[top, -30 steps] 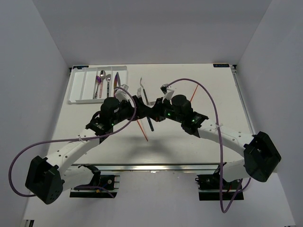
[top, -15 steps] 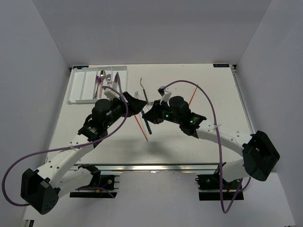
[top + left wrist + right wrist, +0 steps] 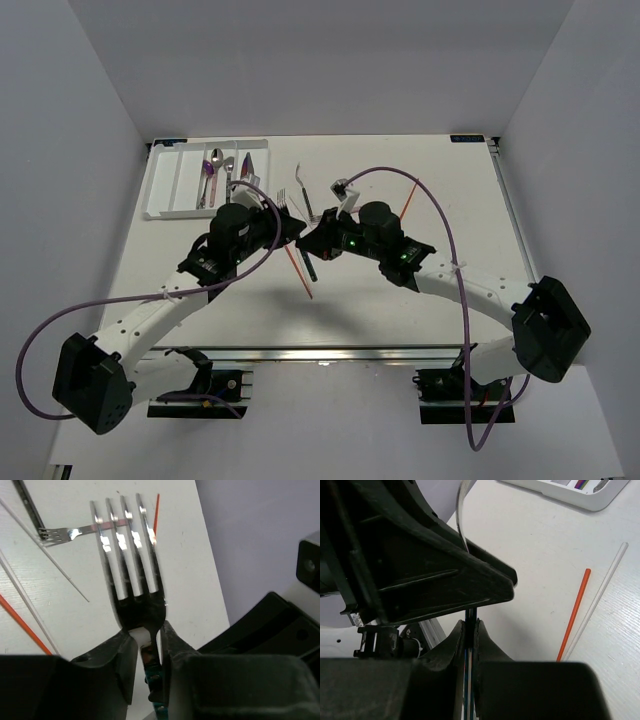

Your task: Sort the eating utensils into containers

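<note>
A fork [image 3: 127, 555] with silver tines and a dark iridescent handle hangs above the table between both arms. My left gripper [image 3: 147, 632] is closing on its neck just below the tines. My right gripper [image 3: 471, 625] is shut on the thin dark handle further down. In the top view the left gripper [image 3: 290, 228] and right gripper [image 3: 318, 240] meet at mid-table, and the fork's handle [image 3: 309, 268] sticks out toward me. The white tray [image 3: 165, 185] at the back left holds several utensils [image 3: 215, 170] in its slots.
A second silver fork [image 3: 65, 532] lies on the table [image 3: 430, 160] beyond the grippers. A red chopstick [image 3: 22, 622] and pale clear chopsticks [image 3: 45, 555] lie to its left. Another red chopstick [image 3: 408, 203] lies beyond the right arm. The tray corner [image 3: 580, 497] shows in the right wrist view.
My left gripper's jaws have gone from wide open to nearly shut around the fork's neck. The right gripper has kept its hold and shifted slightly left.
</note>
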{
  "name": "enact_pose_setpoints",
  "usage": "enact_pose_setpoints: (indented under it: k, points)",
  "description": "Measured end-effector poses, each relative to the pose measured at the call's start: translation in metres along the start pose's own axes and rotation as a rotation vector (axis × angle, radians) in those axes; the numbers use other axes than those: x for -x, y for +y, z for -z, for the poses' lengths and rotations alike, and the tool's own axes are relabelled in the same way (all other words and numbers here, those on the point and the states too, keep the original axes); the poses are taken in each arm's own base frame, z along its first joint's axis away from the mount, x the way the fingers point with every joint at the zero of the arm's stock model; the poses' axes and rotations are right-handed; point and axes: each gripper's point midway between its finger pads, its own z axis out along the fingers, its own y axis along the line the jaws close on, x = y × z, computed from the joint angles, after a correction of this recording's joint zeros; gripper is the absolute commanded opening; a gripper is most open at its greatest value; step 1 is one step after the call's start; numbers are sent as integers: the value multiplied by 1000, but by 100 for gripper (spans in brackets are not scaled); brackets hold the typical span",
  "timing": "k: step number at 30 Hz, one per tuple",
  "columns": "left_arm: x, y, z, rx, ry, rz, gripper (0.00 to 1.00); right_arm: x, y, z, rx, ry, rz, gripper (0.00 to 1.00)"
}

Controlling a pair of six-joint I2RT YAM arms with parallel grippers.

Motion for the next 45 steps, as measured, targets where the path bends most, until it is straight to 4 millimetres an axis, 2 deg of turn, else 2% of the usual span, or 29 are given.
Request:
enact_pose_setpoints:
  k: [4, 6, 7, 9, 11, 13, 15, 17, 20, 22, 23, 25, 27, 30, 32, 35, 39, 45]
  points:
    - [0, -4, -6, -16, 12, 2, 0, 1, -2, -4, -2, 2, 2, 0]
    - [1, -3, -9, -5, 18, 1, 0, 3, -4, -6, -8, -3, 6, 3]
    - [3, -3, -10, 6, 17, -5, 0, 3, -5, -6, -10, -7, 7, 30]
    - [8, 1, -11, 45, 11, -23, 0, 6, -5, -6, -14, -20, 18, 64]
    - [18, 6, -14, 103, -7, -54, 0, 10, -9, -5, -30, -33, 23, 73]
    - [38, 16, -16, 188, -45, -99, 0, 16, -18, -1, -74, -52, 28, 80]
    - [67, 33, -17, 294, -93, -147, 0, 26, -38, 10, -157, -79, 16, 81]
    - [105, 55, -16, 401, -151, -182, 0, 42, -69, 29, -267, -128, -11, 82]
    - [162, 109, -6, 614, -228, -228, 0, 56, -120, 67, -427, -191, -63, 82]
    - [202, 149, -2, 771, -256, -267, 0, 55, -145, 90, -509, -215, -87, 82]
    - [227, 171, -2, 852, -271, -289, 0, 52, -149, 95, -527, -210, -92, 82]
    - [262, 210, -9, 946, -282, -331, 0, 42, -151, 101, -536, -189, -93, 82]
    - [280, 248, -19, 996, -250, -386, 0, 36, -148, 102, -521, -168, -90, 82]
    - [289, 306, -34, 1015, -159, -502, 0, 26, -140, 104, -482, -140, -81, 82]
    - [285, 333, -43, 1016, -97, -586, 0, 18, -135, 107, -455, -123, -81, 82]
    - [280, 364, -56, 1012, -41, -668, 0, 7, -131, 108, -424, -95, -84, 82]
    - [279, 380, -65, 960, -23, -707, 0, 1, -127, 107, -398, -71, -81, 82]
    - [302, 380, -64, 926, -106, -750, 0, -2, -124, 105, -370, -52, -75, 82]
